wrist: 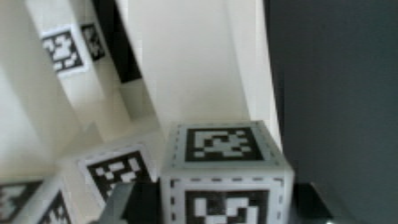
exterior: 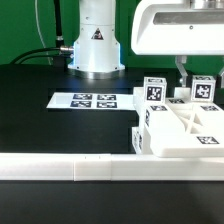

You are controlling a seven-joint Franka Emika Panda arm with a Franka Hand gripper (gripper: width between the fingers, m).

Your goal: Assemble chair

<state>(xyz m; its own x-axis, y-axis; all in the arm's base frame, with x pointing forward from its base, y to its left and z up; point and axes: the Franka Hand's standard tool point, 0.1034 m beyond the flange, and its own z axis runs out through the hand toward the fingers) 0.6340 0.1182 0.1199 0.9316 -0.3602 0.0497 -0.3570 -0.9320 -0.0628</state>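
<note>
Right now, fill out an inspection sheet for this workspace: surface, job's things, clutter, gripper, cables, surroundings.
Surface: black table, with a long white border rail along its near edge.
Job's things: white chair parts bunched at the exterior view's right: an X-braced panel and tagged blocks.
Clutter: marker board lying flat; nothing else seen.
Gripper: gripper lowered among the rear parts, jaws narrowed; they clamp a tagged block.
Cables: black cables beside the robot base.
Surroundings: green backdrop.
</note>
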